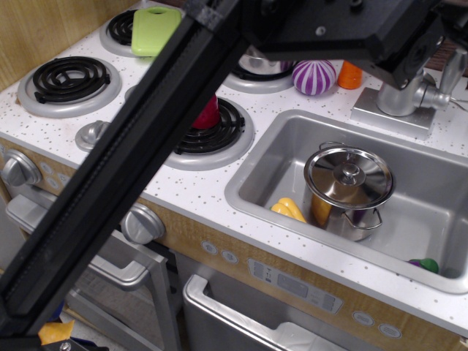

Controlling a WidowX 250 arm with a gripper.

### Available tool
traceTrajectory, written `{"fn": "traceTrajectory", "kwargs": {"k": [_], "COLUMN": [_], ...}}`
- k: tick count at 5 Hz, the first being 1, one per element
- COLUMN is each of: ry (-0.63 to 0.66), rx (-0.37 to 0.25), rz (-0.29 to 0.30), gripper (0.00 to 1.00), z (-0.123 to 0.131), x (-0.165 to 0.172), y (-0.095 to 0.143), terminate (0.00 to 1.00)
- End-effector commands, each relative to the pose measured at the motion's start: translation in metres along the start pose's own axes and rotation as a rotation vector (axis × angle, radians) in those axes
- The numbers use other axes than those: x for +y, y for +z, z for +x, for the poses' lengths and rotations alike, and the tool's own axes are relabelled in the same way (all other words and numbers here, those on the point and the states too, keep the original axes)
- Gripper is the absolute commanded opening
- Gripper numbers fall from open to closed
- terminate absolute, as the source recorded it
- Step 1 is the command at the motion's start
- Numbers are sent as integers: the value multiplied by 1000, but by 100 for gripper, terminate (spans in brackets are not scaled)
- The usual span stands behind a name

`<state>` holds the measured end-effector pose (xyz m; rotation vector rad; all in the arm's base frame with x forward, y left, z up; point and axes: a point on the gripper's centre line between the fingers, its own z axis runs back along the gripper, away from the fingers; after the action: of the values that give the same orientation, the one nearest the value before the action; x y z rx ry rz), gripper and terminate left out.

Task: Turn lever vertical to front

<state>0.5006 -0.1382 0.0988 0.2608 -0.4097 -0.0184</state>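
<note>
Silver-grey and short, the lever (439, 96) stands up on the right side of the shiny faucet (404, 96), pointing upward and slightly right. The faucet stands on a square grey base plate (376, 115) near the back right corner, just behind the sink (257, 175).

Only the one view shows all this. The black arm (139, 157) crosses it from the bottom left up to the top right, where its wide black head hangs over the faucet. The gripper (428, 55) sits just above the faucet top, near the lever; its fingers are cut off by the frame and hidden by the head, so I cannot tell whether they are apart or together, or whether they touch the lever.

In the sink a steel pot (349, 190) with its lid on stands near the middle. A yellow piece (289, 210) lies just beside it on the left, and a small purple-and-green piece (424, 265) lies in the front right corner of the basin.

Behind the sink, along the back edge, sit a purple striped ball (314, 76) and an orange item (351, 74) side by side. A red object (208, 113) rests on the burner (212, 135) left of the sink. A green board (155, 29) lies on the burner in the back left corner. Round knobs (143, 224) line the front panel.
</note>
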Motion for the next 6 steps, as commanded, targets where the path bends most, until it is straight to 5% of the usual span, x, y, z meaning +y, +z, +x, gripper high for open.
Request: {"fn": "traceTrajectory", "kwargs": {"k": [1, 2, 3, 6], "ry": [27, 41, 60, 128], "rx": [-91, -90, -73, -10], "rz": [-19, -31, -45, -23], "gripper": [100, 100, 0, 0], "z": [29, 29, 24, -13], "x": [8, 5, 5, 2], "y": [26, 21, 20, 33], "terminate": [0, 0, 0, 0]}}
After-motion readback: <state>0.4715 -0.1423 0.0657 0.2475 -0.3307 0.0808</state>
